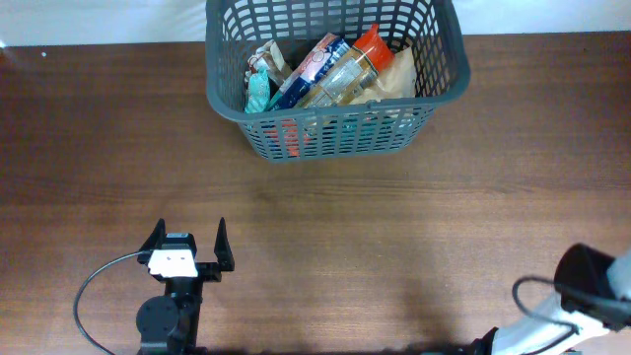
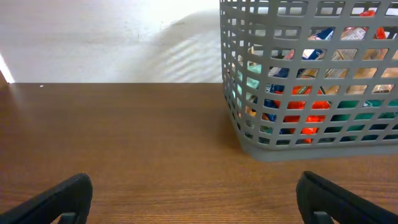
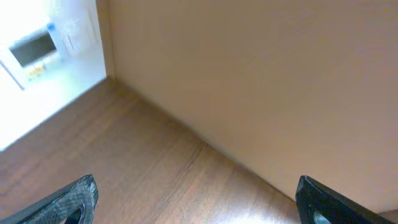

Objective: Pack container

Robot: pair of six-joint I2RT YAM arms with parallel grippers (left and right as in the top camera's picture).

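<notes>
Left claw (image 1: 189,245): fingers held wide apart, with nothing gripped; kept low over the worktop (image 1: 99,148).
Container (image 1: 335,138): stood on the worktop ahead of the left claw and to its right, well apart from it; packets (image 1: 325,69) are heaped inside.
Right claw (image 3: 199,208): fingers spread apart; worktop and a pale panel (image 3: 261,74) are seen ahead of it.

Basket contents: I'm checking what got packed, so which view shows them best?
Overhead: it looks straight down into the grey basket, packets unobstructed. Left wrist sees them only through the lattice side; right wrist shows no basket.
</notes>
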